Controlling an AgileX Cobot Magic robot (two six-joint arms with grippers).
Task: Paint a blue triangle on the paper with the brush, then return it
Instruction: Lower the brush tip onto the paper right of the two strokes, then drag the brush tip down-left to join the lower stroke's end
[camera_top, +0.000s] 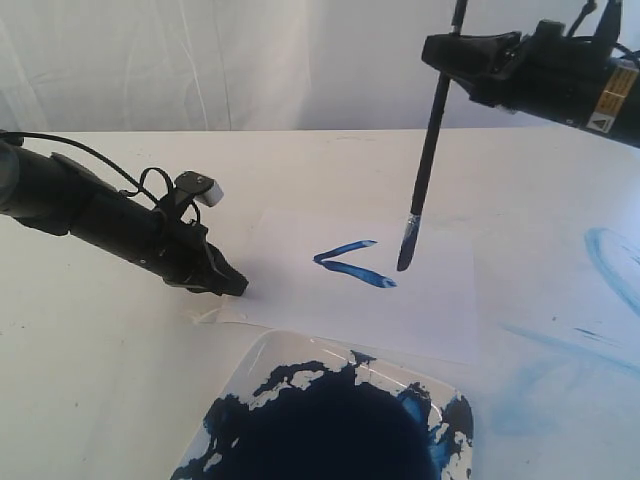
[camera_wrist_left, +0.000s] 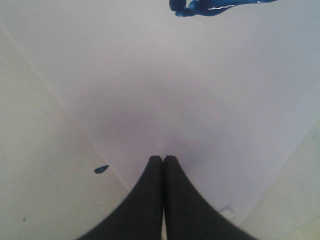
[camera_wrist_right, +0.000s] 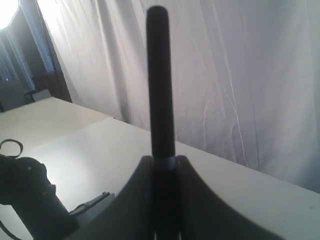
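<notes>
The white paper (camera_top: 430, 300) lies mid-table. On it the blue triangle (camera_top: 352, 263) shows as two mid-blue strokes that meet in a point on the left. My right gripper (camera_top: 447, 50) is high at the back right, shut on the black brush (camera_top: 428, 150), which hangs almost upright. Its blue-stained tip (camera_top: 405, 260) is just right of the lower stroke; I cannot tell whether it touches the paper. In the right wrist view the brush handle (camera_wrist_right: 159, 75) rises between that gripper's (camera_wrist_right: 164, 162) jaws. My left gripper (camera_top: 238, 287) is shut and empty, tips (camera_wrist_left: 163, 159) down on the paper's (camera_wrist_left: 200, 90) left corner.
A glossy white tray (camera_top: 255, 355) of dark blue paint sits at the front, close to the paper's near edge. Pale blue smears (camera_top: 610, 260) mark the table on the right. A small blue drop (camera_wrist_left: 101, 169) lies on the table beside the paper. White curtains hang behind.
</notes>
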